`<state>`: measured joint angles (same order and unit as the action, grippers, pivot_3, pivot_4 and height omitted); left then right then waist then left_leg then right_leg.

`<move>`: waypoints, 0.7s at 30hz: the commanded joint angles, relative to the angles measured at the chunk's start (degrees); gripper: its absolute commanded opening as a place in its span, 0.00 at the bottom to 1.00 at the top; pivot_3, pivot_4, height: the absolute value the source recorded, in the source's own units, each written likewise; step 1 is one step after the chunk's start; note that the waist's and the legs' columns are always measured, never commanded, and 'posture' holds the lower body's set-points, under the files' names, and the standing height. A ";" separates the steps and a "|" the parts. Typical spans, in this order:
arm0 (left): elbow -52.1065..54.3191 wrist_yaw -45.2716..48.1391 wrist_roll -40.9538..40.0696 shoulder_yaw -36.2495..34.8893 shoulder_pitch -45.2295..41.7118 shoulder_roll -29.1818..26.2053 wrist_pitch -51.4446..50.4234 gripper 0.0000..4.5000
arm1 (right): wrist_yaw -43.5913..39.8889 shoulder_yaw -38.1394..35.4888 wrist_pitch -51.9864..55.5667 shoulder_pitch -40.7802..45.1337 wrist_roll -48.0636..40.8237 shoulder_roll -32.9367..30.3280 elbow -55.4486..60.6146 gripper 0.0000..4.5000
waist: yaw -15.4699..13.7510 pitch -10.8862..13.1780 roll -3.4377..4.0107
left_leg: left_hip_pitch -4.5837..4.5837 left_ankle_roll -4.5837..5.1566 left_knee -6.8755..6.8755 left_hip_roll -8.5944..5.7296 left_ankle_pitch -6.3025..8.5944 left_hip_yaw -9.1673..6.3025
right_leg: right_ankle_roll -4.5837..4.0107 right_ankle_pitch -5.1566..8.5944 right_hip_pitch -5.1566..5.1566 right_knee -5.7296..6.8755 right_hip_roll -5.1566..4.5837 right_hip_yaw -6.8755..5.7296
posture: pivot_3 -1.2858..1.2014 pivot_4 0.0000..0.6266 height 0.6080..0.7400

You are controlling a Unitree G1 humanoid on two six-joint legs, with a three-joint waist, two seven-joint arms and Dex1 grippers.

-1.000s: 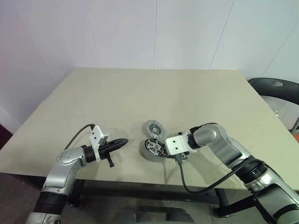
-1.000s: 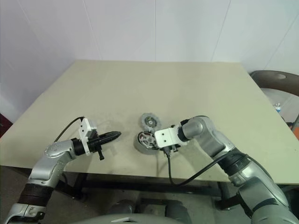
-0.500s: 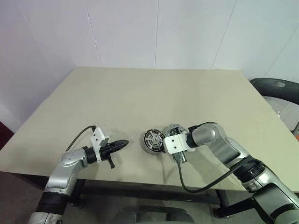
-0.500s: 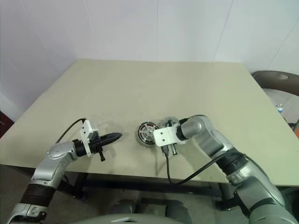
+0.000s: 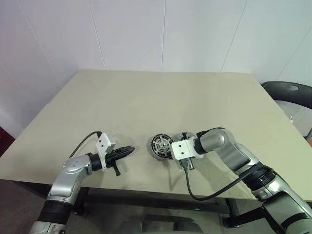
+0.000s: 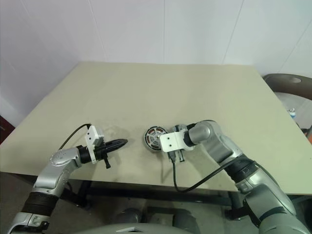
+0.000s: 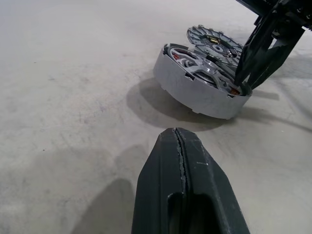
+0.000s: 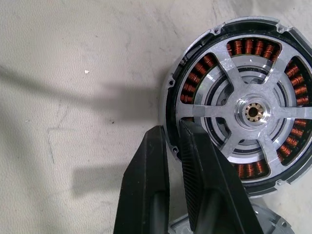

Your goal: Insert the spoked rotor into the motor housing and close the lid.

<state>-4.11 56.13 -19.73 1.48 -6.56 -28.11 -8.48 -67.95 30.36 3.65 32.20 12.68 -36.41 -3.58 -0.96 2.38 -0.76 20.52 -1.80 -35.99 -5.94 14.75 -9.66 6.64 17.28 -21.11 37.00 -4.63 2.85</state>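
Note:
The motor housing (image 5: 160, 147) sits near the table's front edge, a short silver-grey cup with copper windings. The spoked rotor (image 8: 253, 112) lies inside it, silver spokes and hub up. My right gripper (image 8: 171, 127) comes down on the housing's right edge, one finger outside the wall and one inside, shut on the rim. The lid (image 5: 185, 135), a grey disc with a dark centre, lies flat just behind that gripper, touching or almost touching the housing. My left gripper (image 5: 129, 149) hovers to the left of the housing, pointing at it, shut and empty.
The beige table (image 5: 161, 97) stretches back to a white wall. A dark chair (image 5: 287, 92) stands off the table's right side. A black cable (image 5: 187, 183) loops down from my right wrist over the front edge.
The housing with the rotor was tilted near the front edge and now sits flat a little farther back. The lid has shifted right, behind my right gripper. The right fingers have narrowed; the left arm is still.

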 commanded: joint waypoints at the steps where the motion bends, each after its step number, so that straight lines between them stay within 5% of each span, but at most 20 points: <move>1: 2.08 0.07 0.01 -0.07 -0.98 -0.37 0.24 0.00 | -1.39 -0.37 1.76 -0.32 0.19 -0.63 -0.70 0.02 | -0.01 0.00 0.01 | 0.01 0.00 0.01 0.00 0.00 0.00 | 0.00 0.00 -0.01 0.00 0.00 0.00 | 0.52 0.00 1.00; 14: 0.50 0.77 0.57 -0.08 -1.06 -0.48 1.33 0.00 | -15.71 -0.98 13.48 -2.70 -6.67 -9.89 15.10 0.02 | -2.77 0.05 0.08 | 0.92 0.20 -0.02 -0.08 0.11 -0.04 | 0.21 -0.10 -0.72 -0.33 -0.06 -0.08 | 0.52 0.00 1.00; 21: 0.11 0.87 0.81 0.10 -1.04 -0.18 1.67 0.00 | -7.60 -1.58 10.29 0.03 -2.82 -4.35 8.38 0.02 | -1.97 0.01 0.01 | 0.87 0.26 0.01 0.02 0.16 0.08 | 0.18 -0.12 -0.73 -0.35 -0.01 -0.04 | 0.52 0.00 1.00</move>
<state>-4.52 56.73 -19.16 1.49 -6.79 -28.15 -7.93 -79.26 28.98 14.46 30.93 8.25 -42.03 6.80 -2.93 2.39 -0.75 21.36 -1.56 -36.01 -5.84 14.90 -9.57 6.77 17.14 -21.80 36.66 -4.63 2.81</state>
